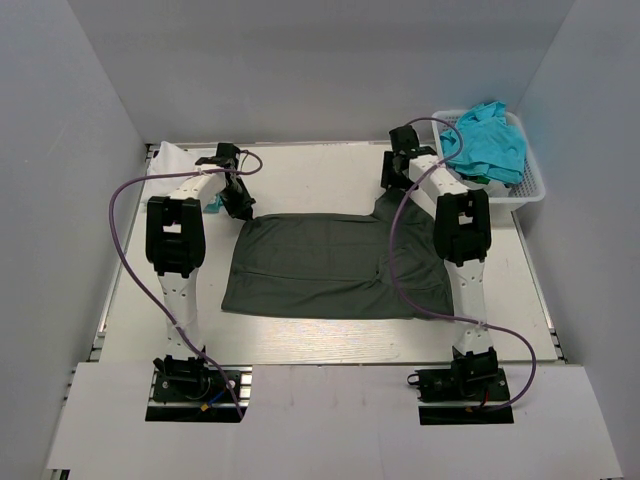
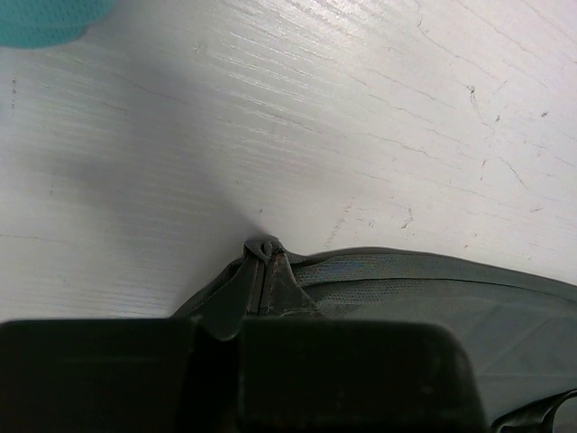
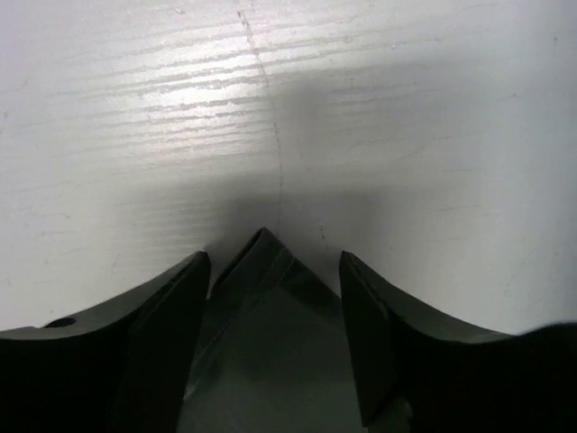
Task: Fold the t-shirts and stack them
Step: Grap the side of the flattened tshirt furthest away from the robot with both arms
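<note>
A dark charcoal t-shirt (image 1: 330, 268) lies spread flat in the middle of the table. My left gripper (image 1: 242, 207) sits at its far left corner. In the left wrist view that gripper (image 2: 261, 269) is shut on a pinched-up fold of the shirt's hem (image 2: 424, 284). My right gripper (image 1: 390, 195) is at the far right corner. In the right wrist view it (image 3: 275, 275) stands open, its fingers (image 3: 176, 311) on either side of the shirt's pointed corner (image 3: 266, 298) with gaps on both sides. A turquoise t-shirt (image 1: 490, 143) lies crumpled in the basket. White cloth (image 1: 165, 160) lies at the back left.
The white lattice basket (image 1: 530, 185) stands at the back right, close to the right arm. A bit of teal cloth (image 1: 213, 205) shows beside the left arm and as a teal patch (image 2: 41, 20) in the left wrist view. Grey walls enclose the table on three sides.
</note>
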